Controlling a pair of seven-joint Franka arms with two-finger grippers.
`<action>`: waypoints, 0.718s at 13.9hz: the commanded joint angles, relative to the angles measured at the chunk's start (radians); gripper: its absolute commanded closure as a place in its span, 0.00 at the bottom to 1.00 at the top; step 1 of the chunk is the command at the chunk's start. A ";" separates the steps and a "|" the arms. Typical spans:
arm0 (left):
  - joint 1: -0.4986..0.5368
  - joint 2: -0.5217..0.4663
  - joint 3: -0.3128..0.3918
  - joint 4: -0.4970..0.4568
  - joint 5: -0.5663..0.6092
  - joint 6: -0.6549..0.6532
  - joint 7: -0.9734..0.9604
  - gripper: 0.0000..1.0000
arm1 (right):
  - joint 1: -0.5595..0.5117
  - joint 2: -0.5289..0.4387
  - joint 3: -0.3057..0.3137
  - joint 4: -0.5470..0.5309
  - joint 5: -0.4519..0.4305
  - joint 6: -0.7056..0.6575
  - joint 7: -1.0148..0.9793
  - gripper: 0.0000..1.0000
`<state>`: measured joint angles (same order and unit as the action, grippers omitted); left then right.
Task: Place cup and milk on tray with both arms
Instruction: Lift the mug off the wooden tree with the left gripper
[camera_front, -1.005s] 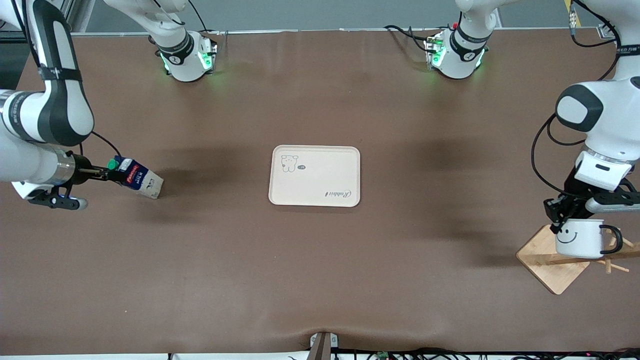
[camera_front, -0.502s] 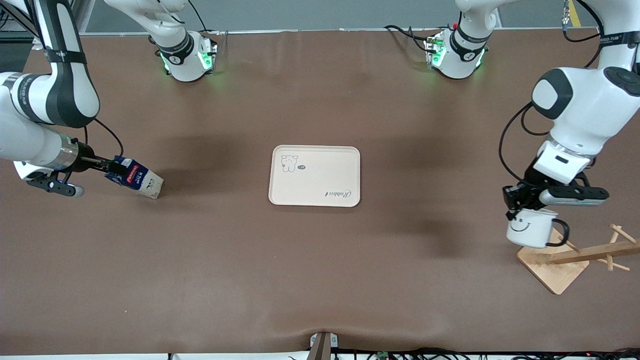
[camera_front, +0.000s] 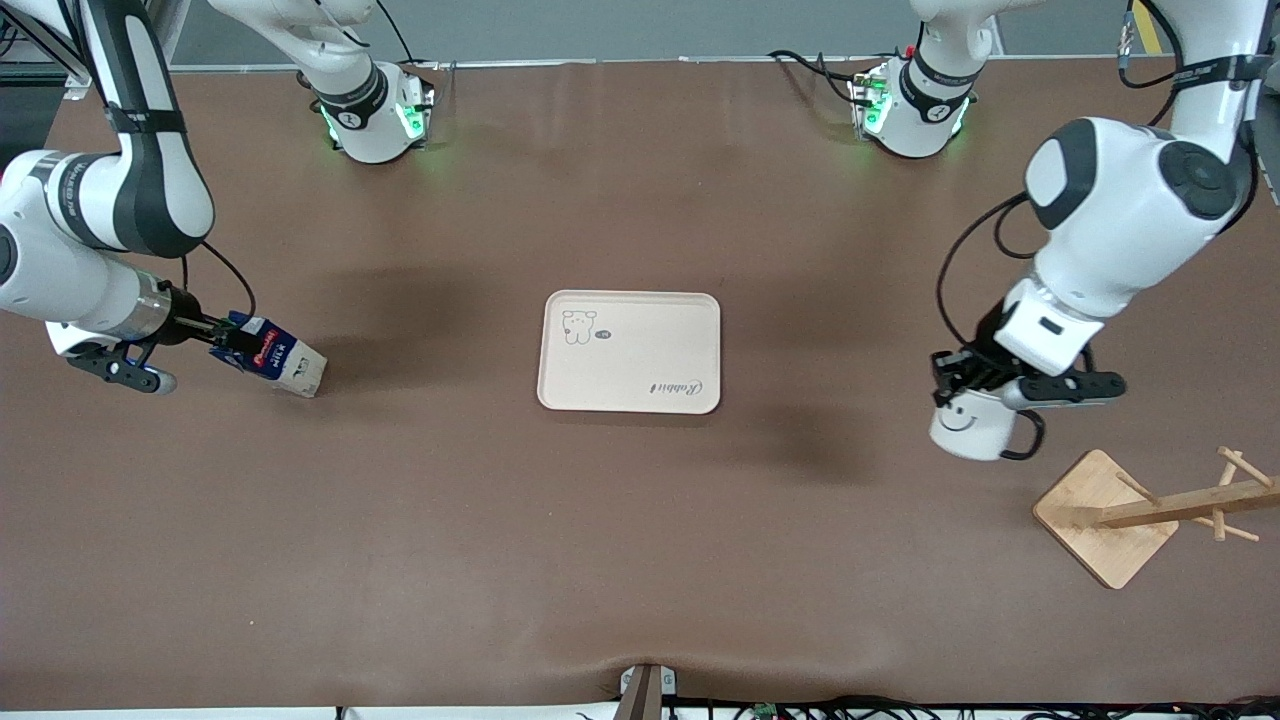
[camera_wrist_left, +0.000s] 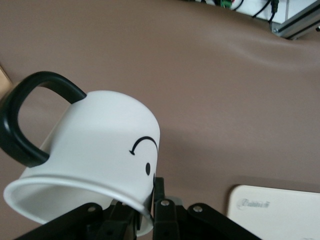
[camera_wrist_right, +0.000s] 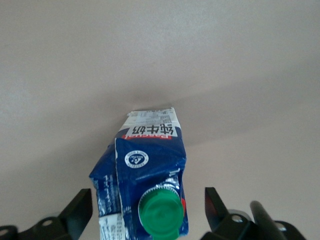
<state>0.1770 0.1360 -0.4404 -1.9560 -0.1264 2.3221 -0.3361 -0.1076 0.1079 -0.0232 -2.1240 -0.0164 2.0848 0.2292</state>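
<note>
There is one cup (camera_front: 968, 430), one milk carton (camera_front: 272, 355), one tray (camera_front: 640, 345), and two arms, each with one gripper. A single wooden mug stand (camera_front: 1100, 520) is the only other thing on the brown table (camera_front: 640, 560).

The tray lies flat mid-table with its long axis running nine to three o'clock in the front view. Its bear drawing is in the eleven o'clock corner and its lettering in the five o'clock corner.

The left gripper (camera_front: 962, 385) is clamped on the rim of the cup and holds it in the air over bare table at about three to four o'clock from the tray. The cup hangs mouth up and slightly tilted, its smiley toward the front camera. Its black handle (camera_front: 1026, 440) points to about four o'clock, toward the stand. The stand sits at about four o'clock from the cup, apart from it, with its pegged post reaching toward three o'clock.

The milk carton is at nine o'clock from the tray, well apart, standing upright with its base on the table. In the front view its long axis appears to run ten to four o'clock, base toward the tray. The green cap (camera_wrist_right: 161, 215) end points at the right gripper (camera_front: 222, 338). That gripper's fingers (camera_wrist_right: 80, 210) stand spread on either side of the carton's top, with a gap on each side.
</note>
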 joint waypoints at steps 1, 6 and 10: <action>-0.074 0.030 0.000 0.038 -0.001 -0.065 -0.137 1.00 | -0.009 -0.022 0.009 -0.054 0.010 0.040 0.015 0.33; -0.209 0.138 0.000 0.163 0.027 -0.260 -0.420 1.00 | 0.002 -0.021 0.009 -0.030 0.009 -0.003 0.010 0.97; -0.287 0.211 0.002 0.184 0.047 -0.277 -0.570 1.00 | 0.000 0.028 0.009 0.125 0.009 -0.145 0.001 0.97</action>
<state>-0.0785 0.2973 -0.4424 -1.8170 -0.1018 2.0741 -0.8442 -0.1048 0.1089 -0.0186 -2.0903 -0.0160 2.0207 0.2294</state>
